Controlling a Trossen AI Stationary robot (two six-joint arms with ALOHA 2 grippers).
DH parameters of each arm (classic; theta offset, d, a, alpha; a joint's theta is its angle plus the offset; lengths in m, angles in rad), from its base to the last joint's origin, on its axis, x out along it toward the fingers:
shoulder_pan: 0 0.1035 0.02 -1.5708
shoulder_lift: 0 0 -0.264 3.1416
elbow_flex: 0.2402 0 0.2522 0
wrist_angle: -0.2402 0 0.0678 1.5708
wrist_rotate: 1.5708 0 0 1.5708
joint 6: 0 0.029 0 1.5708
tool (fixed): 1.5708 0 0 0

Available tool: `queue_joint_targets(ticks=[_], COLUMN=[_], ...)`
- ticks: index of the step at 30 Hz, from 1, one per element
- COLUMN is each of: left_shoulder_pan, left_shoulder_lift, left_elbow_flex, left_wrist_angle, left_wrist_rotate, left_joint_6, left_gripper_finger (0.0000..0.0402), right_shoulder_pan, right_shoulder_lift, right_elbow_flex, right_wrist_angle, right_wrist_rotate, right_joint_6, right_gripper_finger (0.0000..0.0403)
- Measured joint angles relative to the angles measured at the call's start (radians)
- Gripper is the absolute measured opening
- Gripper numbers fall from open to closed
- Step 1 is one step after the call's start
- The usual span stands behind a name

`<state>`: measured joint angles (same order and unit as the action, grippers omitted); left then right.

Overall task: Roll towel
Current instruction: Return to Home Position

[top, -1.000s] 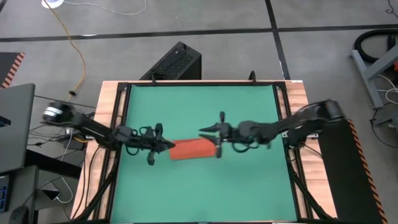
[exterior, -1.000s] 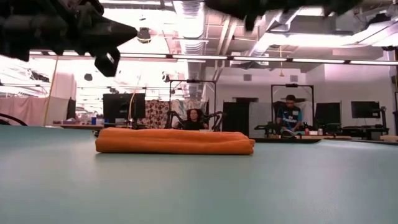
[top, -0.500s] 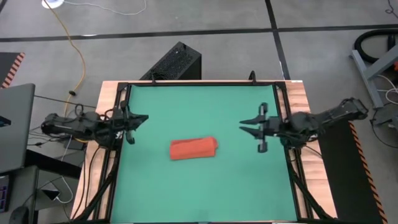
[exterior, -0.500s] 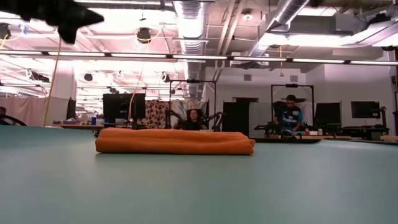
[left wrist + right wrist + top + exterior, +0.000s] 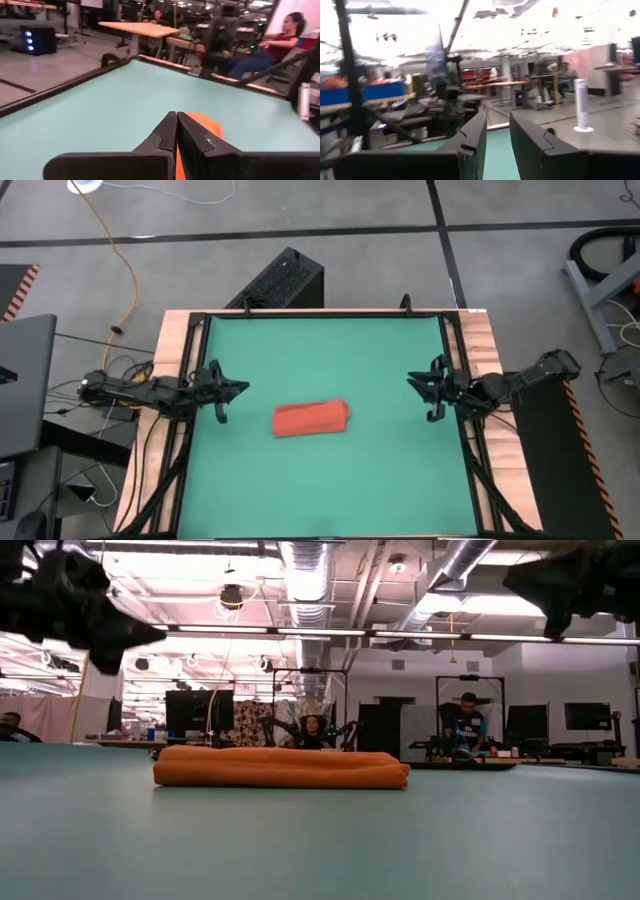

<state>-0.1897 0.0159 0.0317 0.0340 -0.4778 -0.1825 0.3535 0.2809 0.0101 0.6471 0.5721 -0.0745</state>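
Orange-red soft cloth towel, rolled, lies mid green mat, its long axis running arm to arm. My left gripper, fingers pressed together and empty, sits nearer. My right gripper, fingers parted and empty, is farther off.

Left arm: stretched low and nearly level at its own side, forearm and wrist in one line, pointing inward toward the opposite arm. Left gripper: its two dark fingers are pressed together along their length and hold nothing. Right arm: a mirrored pose at the other side, elbow slightly raised, wrist aimed inward. Right gripper: its fingers stand parallel with a narrow gap between them, empty. The two grippers face each other, well apart.
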Motion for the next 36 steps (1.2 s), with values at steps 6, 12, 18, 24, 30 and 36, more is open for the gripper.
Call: queue_joint_targets(ticks=[6,12,18,24,30,36], left_shoulder_pan=[-0.004,-0.006,-0.050,-0.093,-0.109,-0.109], left_shoulder_lift=[-0.013,-0.014,0.023,0.023,0.023,0.022], left_elbow_flex=[0.097,0.076,-0.021,-0.021,-0.021,-0.022], left_wrist_angle=[-0.137,-0.142,0.101,0.052,0.053,0.054], left_wrist_rotate=[0.006,-0.047,-0.024,-0.030,-0.028,-0.027], left_joint_6=[0.003,-0.019,0.014,0.014,0.025,0.015], left_gripper_finger=[0.0000,0.0000,0.0000,0.0000,0.0000,0.0000], right_shoulder_pan=[0.006,0.044,0.078,0.098,0.097,0.096], right_shoulder_lift=[-0.129,-0.218,-0.238,-0.235,-0.235,-0.236], right_elbow_flex=[0.002,0.002,0.003,0.003,0.003,0.003], right_wrist_angle=[-0.111,-0.272,-0.341,-0.428,-0.474,-0.492], right_wrist_rotate=[0.028,0.033,0.033,0.036,0.052,0.086], right_joint_6=[-0.012,0.007,0.048,0.085,0.094,0.094], right_gripper_finger=[0.0107,0.0107,0.0107,0.0107,0.0107,0.0107])
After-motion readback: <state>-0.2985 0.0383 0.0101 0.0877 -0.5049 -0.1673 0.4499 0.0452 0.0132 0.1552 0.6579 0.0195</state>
